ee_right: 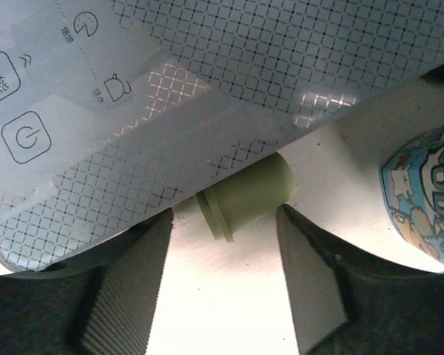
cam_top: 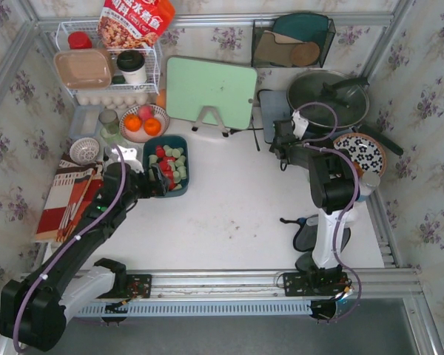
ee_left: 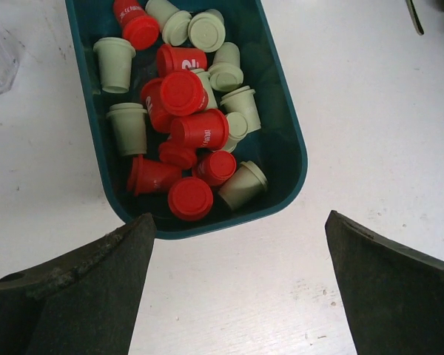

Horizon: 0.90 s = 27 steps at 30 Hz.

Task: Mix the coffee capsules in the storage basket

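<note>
The left gripper (ee_left: 238,217) is spread wide and holds nothing. Its fingers (ee_left: 96,281) hang over the table (ee_left: 370,111) on either side of the near end of the basket (ee_left: 281,151). Inside the basket the coffee capsules (ee_left: 183,92) lie in a loose heap, some upright and some on their sides. The red ones are bunched along the middle and at the near end. The pale green ones lie mostly toward the basket's walls and far end.

The right gripper (ee_right: 223,216) is well to the right of the basket, with its fingers (ee_right: 311,288) partly open. Just past the fingertips a stray capsule (ee_right: 248,194), pale green, lies on its side on the table. It is outside the basket and up against the edge of a cooker panel (ee_right: 207,81) printed with control symbols. Whether either finger touches it cannot be told. A printed mug (ee_right: 425,196) stands on the side of that capsule away from the basket.

Just behind the basket is a fruit bowl (cam_top: 143,122) with oranges. Behind the basket and to its right a green cutting board (cam_top: 211,92) stands propped up.
</note>
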Motion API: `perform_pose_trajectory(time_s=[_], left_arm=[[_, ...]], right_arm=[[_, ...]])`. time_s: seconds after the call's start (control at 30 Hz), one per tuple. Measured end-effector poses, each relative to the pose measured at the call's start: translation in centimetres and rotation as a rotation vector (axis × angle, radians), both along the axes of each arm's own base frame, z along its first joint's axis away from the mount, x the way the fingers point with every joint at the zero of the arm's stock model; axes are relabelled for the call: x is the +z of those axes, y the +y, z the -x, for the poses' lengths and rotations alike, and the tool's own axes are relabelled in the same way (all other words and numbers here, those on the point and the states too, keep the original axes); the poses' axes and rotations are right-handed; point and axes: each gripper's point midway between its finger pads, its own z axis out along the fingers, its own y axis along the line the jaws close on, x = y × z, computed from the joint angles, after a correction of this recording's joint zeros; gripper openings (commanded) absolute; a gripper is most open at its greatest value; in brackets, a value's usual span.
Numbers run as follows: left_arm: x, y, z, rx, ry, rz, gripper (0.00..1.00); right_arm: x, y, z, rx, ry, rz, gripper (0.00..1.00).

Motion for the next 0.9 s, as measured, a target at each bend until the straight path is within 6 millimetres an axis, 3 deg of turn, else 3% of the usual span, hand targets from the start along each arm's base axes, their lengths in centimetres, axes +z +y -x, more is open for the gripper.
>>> perform_pose_trajectory(time_s=[0.27,0.57,0.77,0.9], left_arm=[[0.8,-0.4,0.3,-0.013,-0.023,0.038,0.99],[0.8,-0.7,0.4,-0.021,-0.018,0.049,0.99],[0.8,-0.7,0.4,-0.02,-0.019,0.051,0.99],[0.8,-0.7,0.4,-0.02,-0.018,0.051,0.99]], right_arm=[[-0.1,1.1,-0.5,0.114,0.018,0.034,0.57],[1.0,8.5,0.5,0.435,0.01,-0.014,0.59],[2.5,8.6,0.3,0.461,0.005,0.02,0.78],[3.0,7.7,0.0,0.422,0.005,0.059,0.8]])
